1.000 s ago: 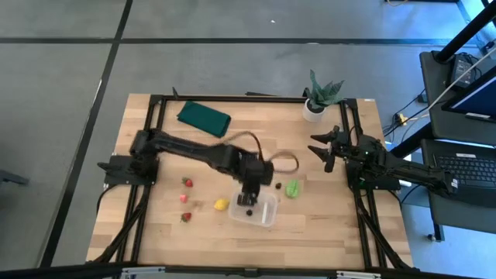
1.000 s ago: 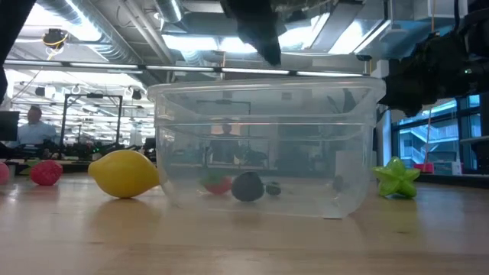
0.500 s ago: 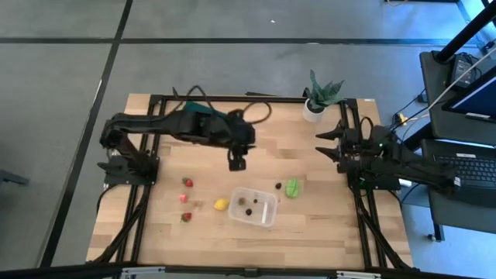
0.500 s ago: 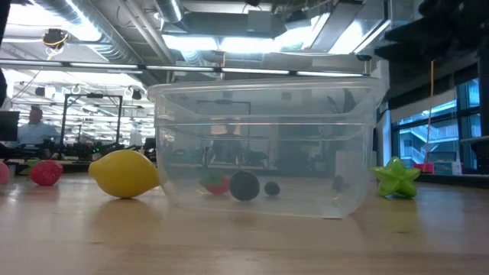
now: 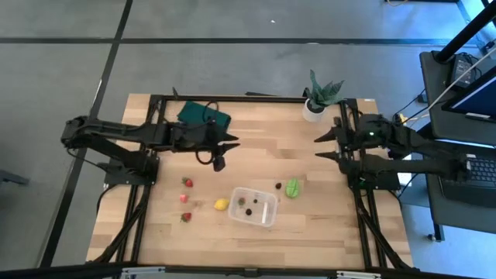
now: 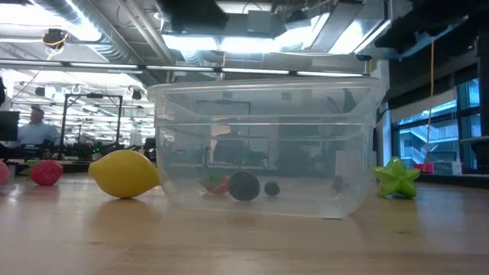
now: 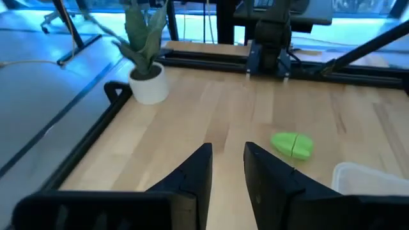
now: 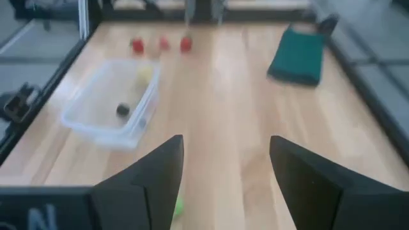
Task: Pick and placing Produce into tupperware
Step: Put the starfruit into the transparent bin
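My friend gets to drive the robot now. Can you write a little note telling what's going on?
Left gripper: nothing between its fingers, which stand a narrow gap apart, up over the table near the green cloth.
Right gripper: open, empty, waiting at the table's right side by the potted plant.
Tupperware: near the table's middle, with two dark berries inside.
Done: those berries are in.
Left to do: the lemon just left of the tub, three strawberries farther left, the light green piece and one dark berry to the right of the tub.
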You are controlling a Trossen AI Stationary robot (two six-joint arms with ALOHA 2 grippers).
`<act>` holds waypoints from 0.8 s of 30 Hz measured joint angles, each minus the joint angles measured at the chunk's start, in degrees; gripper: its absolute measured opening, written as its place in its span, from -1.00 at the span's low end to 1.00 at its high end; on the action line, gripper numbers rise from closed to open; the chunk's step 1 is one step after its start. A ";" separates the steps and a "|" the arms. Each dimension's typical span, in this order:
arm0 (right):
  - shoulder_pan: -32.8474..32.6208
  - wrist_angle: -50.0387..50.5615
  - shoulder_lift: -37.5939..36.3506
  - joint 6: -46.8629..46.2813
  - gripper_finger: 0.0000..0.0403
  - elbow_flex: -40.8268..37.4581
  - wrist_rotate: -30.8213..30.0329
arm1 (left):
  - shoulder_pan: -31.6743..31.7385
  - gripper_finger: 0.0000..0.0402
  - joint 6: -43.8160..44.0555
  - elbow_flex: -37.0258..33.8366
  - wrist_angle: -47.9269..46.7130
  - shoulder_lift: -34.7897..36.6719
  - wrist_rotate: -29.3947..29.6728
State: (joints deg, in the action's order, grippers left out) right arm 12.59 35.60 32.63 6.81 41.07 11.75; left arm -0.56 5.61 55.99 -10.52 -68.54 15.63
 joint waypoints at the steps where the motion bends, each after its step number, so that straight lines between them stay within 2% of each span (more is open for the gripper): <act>1: -0.48 0.84 1.70 0.07 0.16 0.97 -0.02 | 0.00 -0.60 0.37 -1.76 1.02 0.97 0.04; 6: -2.65 0.58 8.77 0.61 0.16 4.79 0.04 | -0.01 -0.63 2.78 -9.67 6.35 5.04 2.08; 14: -6.00 -2.06 16.69 4.04 0.16 8.31 0.42 | -0.46 -0.70 1.48 -20.55 23.57 6.75 4.92; 20: -7.29 -2.95 20.08 4.13 0.17 8.44 0.39 | -0.46 -0.75 2.80 -23.81 25.85 6.89 5.19; 24: -7.29 -3.28 21.64 2.46 0.29 8.44 -1.32 | -0.46 -0.79 1.18 -23.90 27.06 6.89 6.25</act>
State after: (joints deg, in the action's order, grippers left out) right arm 5.30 32.32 54.27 9.27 49.52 10.42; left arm -1.02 6.79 32.10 16.55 -61.65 21.88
